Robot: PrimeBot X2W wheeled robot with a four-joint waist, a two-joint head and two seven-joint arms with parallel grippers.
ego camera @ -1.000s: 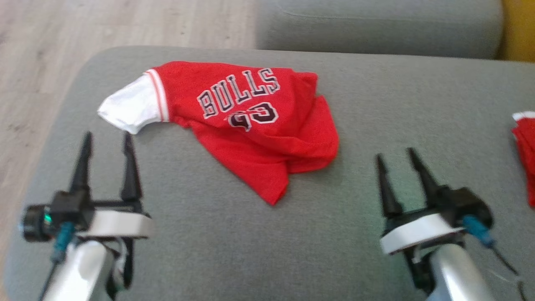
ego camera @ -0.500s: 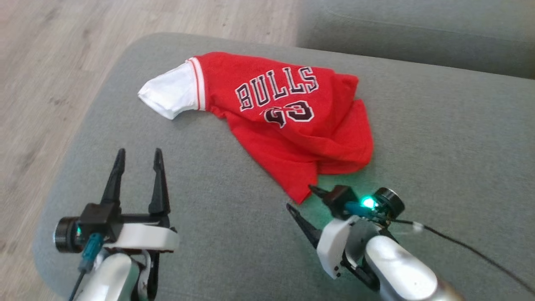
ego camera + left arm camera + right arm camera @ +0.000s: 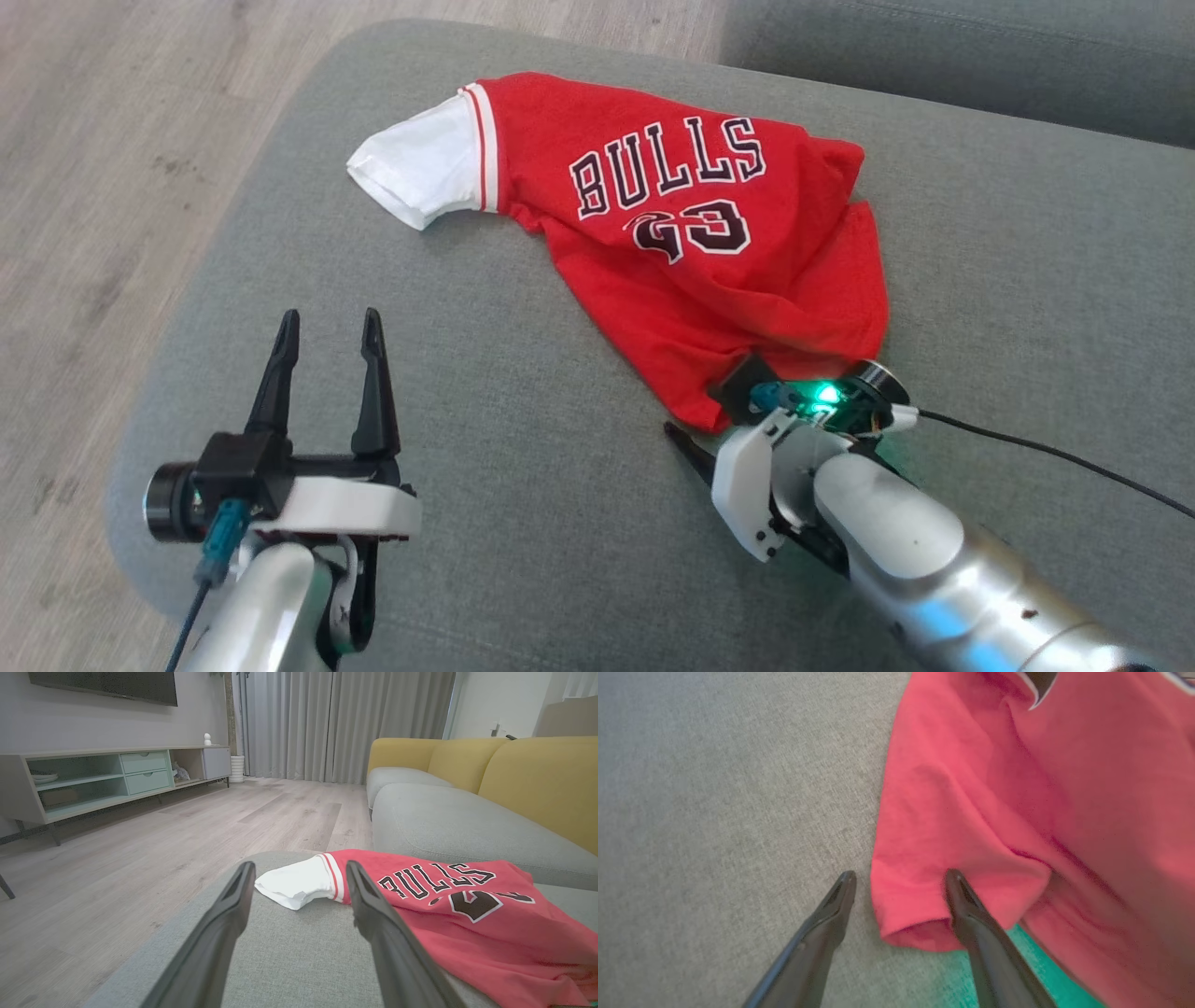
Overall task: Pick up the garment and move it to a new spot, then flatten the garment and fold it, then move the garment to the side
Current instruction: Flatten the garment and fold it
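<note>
While our left fingers hover spread and empty over the sofa, our right fingers straddle a corner of the red garment, wide apart, gripping nothing.

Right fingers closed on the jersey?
No, the right gripper is open, one finger over the jersey corner, the other over bare cushion.

A grey fabric sofa cushion with a rounded corner carries a crumpled red jersey, lettered BULLS, lying toward its far side. The jersey's white sleeve points toward the cushion's left edge, beside the wooden floor.
</note>
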